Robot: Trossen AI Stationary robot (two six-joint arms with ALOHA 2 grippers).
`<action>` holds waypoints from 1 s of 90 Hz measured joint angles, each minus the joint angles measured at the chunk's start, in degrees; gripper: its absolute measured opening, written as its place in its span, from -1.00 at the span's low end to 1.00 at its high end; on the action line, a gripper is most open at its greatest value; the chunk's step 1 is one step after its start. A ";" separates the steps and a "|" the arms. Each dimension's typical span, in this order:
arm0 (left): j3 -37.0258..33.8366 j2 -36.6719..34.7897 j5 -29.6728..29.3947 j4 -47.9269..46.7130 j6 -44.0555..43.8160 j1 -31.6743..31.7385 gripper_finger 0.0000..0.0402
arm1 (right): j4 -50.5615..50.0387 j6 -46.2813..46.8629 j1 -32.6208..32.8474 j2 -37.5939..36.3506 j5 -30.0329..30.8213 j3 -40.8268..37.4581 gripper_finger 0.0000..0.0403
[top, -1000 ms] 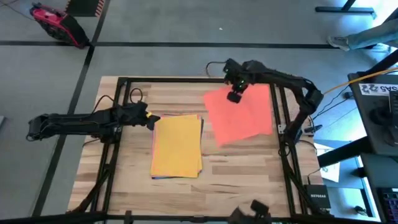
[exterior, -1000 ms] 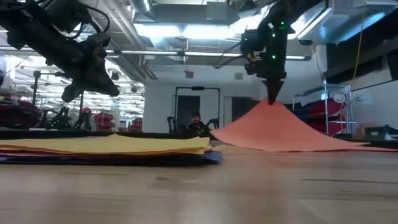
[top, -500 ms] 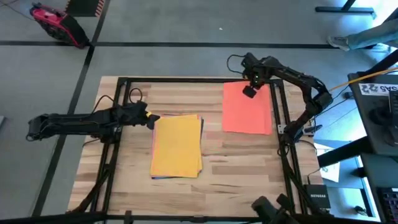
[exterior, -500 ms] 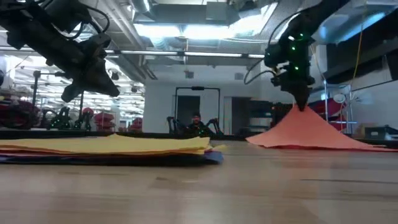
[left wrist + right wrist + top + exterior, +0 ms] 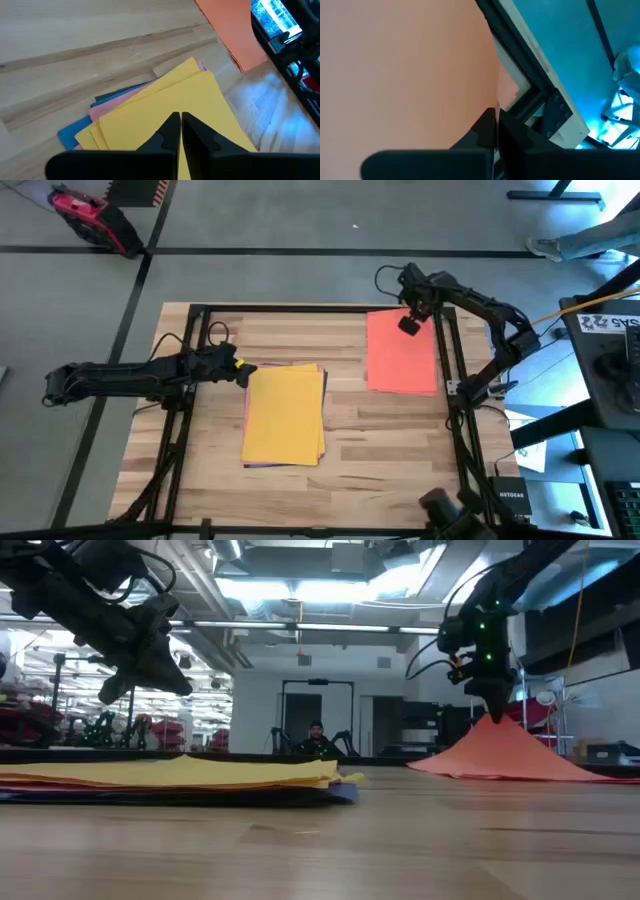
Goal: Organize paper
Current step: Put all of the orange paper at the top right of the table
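Observation:
A stack of paper [image 5: 285, 416] lies flat mid-table, yellow on top, with pink [image 5: 115, 102] and blue [image 5: 75, 136] sheets peeking out beneath. My left gripper [image 5: 243, 376] hangs shut just above the stack's far left corner [image 5: 192, 65], clear of it in the low view [image 5: 150, 675]. An orange-red sheet [image 5: 402, 355] lies at the far right, with my right gripper [image 5: 409, 326] shut on it near its far edge. My right gripper pinches the orange-red sheet between its two fingers a little in from the far edge [image 5: 480, 97], coming from above and pointing down. The paper rises to a tent-like peak [image 5: 495, 722] under the fingers, while its outer edges stay on the table.
Black frame rails [image 5: 446, 350] run along the table's sides; the orange-red sheet's right edge lies beside the right rail. Bare wood [image 5: 380, 460] stretches toward the near edge. A person [image 5: 316, 732] shows far off in the room behind.
My right gripper has gone toward the table's right and far edges, dragging the orange-red sheet with it. The sheet has slid along the table to the right and turned from askew to square with the table's edges, its peak still raised.

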 joint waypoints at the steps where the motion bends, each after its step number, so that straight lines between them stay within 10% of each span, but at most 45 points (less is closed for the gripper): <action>1: 0.00 0.00 -0.02 0.00 -0.08 -0.01 -1.00 | -0.01 -0.03 -0.11 0.00 0.03 0.00 -1.00; 57: 0.00 0.00 -0.18 0.00 -0.13 -0.01 -1.00 | -2.37 6.52 -0.31 0.04 1.13 0.00 -0.97; 90: 0.00 0.00 -1.02 -0.02 0.00 -0.01 -1.00 | -4.49 6.68 -0.28 0.07 4.38 0.22 -0.38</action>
